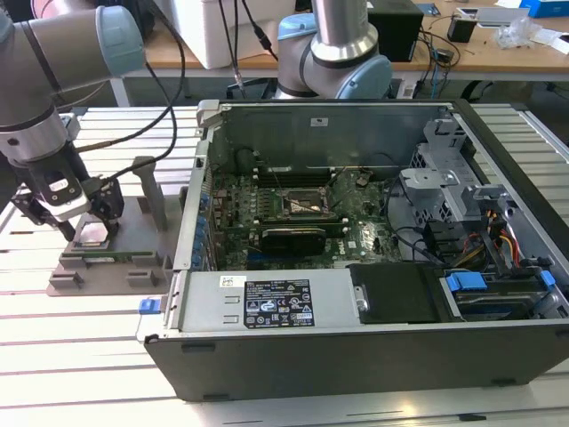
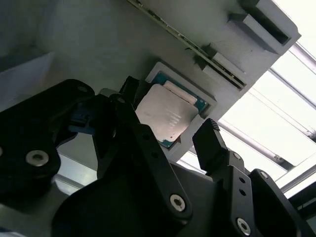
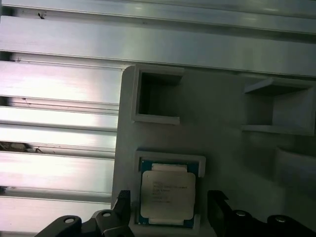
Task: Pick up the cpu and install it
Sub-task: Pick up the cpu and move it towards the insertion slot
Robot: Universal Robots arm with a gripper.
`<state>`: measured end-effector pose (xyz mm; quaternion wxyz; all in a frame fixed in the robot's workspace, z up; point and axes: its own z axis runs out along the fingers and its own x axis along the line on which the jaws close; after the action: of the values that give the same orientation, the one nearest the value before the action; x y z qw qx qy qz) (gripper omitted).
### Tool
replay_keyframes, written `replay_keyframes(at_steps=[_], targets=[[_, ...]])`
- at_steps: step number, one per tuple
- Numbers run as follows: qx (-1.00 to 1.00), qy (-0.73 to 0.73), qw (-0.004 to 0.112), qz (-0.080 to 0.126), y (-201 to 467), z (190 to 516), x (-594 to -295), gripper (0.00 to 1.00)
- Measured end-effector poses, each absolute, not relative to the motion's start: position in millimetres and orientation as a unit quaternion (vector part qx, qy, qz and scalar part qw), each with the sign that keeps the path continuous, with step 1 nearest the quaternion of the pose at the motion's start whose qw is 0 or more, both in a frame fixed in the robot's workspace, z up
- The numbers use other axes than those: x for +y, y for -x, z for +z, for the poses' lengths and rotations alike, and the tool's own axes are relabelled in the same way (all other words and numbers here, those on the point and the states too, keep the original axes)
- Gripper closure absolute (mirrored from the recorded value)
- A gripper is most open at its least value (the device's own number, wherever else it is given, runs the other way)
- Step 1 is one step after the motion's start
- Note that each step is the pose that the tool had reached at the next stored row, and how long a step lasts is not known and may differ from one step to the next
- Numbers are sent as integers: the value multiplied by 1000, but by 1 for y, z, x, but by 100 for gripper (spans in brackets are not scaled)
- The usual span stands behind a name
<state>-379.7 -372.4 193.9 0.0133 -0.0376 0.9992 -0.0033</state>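
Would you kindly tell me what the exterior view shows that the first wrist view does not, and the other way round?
Exterior view adds: the open computer case with its green motherboard and dark socket frame, and the arm reaching over the grey tray. First wrist view adds: the cpu's silvery top lying flat in its tray pocket, with the jaws open on either side, clear of it. Both: the grey tray, the gripper low over it, and the slatted table.

an open computer case [image 1: 356, 356] sits beside a grey tray [image 1: 133, 233].
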Motion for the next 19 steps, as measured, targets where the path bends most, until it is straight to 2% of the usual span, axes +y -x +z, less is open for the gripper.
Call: replay_keyframes(at_steps=[12,13,14,15,19], targets=[[999,38,13,-3,381,188,-370,28],[999,38,13,-3,381,188,-370,36],[999,38,13,-3,381,188,-370,36],[999,38,13,-3,381,188,-370,40],[999,38,13,-3,381,188,-370,40]])
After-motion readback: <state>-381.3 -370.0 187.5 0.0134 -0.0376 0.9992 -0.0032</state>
